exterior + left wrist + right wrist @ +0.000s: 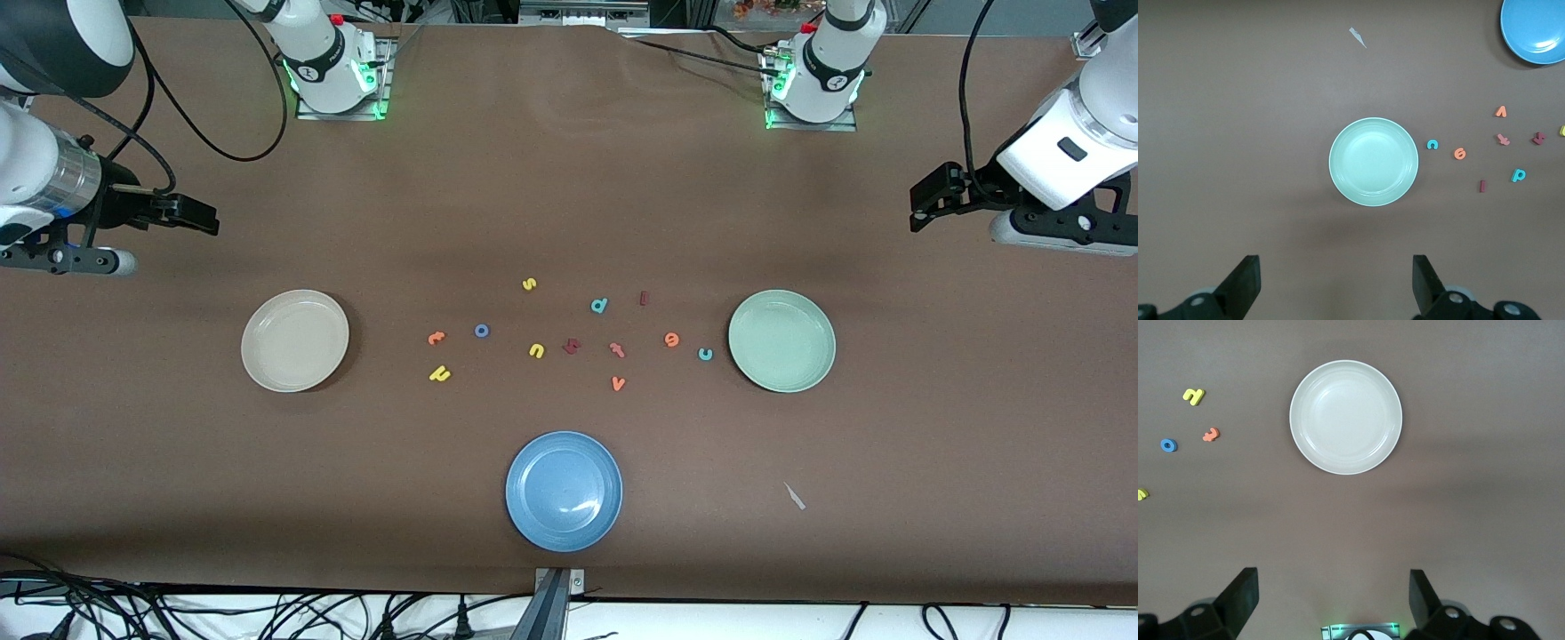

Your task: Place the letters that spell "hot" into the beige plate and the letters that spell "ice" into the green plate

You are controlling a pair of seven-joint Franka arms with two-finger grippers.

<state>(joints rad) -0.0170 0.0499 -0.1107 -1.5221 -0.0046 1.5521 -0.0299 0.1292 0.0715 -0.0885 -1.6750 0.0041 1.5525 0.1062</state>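
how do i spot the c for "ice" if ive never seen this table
Find the green plate toward the left arm's end of the table. The c lies just beside its rim, on the letter-cluster side. It is teal and curved; the neighbouring e is orange.

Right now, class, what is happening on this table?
Nothing is being handled. The left gripper and right gripper wait open above the table's ends. The beige plate and green plate hold nothing. The foam letters, such as the yellow h and teal c, lie between them.
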